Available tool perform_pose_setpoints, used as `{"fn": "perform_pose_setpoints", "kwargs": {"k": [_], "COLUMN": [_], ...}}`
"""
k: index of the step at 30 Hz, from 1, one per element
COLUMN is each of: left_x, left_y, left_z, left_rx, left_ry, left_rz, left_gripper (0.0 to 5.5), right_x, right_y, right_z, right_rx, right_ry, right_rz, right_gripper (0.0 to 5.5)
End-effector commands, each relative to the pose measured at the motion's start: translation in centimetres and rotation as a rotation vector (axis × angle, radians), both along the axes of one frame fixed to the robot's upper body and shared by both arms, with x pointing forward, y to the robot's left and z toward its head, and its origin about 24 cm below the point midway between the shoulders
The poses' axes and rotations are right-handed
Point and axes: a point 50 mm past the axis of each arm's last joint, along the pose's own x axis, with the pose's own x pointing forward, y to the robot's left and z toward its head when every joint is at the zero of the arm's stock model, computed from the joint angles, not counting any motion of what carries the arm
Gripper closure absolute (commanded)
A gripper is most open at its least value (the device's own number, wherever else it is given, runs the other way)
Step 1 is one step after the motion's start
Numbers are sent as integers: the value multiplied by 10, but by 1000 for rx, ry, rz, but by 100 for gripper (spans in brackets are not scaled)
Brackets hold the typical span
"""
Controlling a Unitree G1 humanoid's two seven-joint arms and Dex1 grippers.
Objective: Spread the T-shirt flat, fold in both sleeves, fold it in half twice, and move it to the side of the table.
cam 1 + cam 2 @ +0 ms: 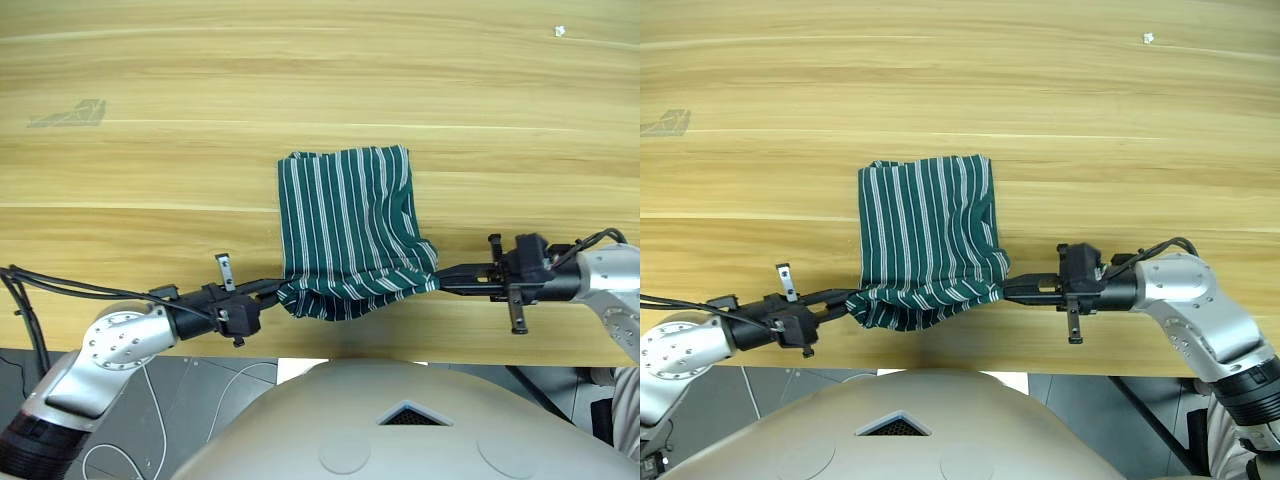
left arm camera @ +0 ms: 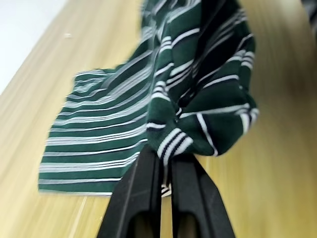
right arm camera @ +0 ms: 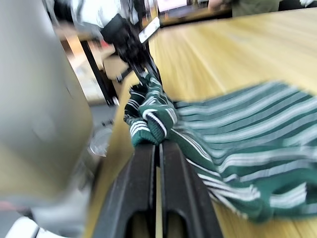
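A light wooden table (image 1: 320, 70) with long plank seams running side to side stretches away beyond both grippers under even light. Far beyond the right gripper (image 1: 440, 280), a small white scrap (image 1: 560, 31) lies on the wood. Well beyond the left gripper (image 1: 281, 290), out to its outer side, a faint grey smudge (image 1: 68, 113) marks the surface. Behind the grippers, past the table's near edge, a dark grey floor (image 1: 1090, 410) shows.
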Motion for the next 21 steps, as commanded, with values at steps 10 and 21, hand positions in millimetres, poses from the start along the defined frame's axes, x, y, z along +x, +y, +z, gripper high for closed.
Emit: {"fn": "perform_pose_setpoints", "kwargs": {"k": [10, 21], "left_x": [-13, 64], "left_y": [19, 18], "left_z": [23, -13], "left_rx": [-228, -199], "left_ry": [294, 56], "left_rz": [41, 363], "left_gripper": [542, 542], "right_x": [4, 104], "right_y": [-9, 28], "right_z": [7, -10], "right_rx": [-67, -143], "right_ry": [-18, -324], "right_rz": [0, -212], "right_gripper": [550, 550]}}
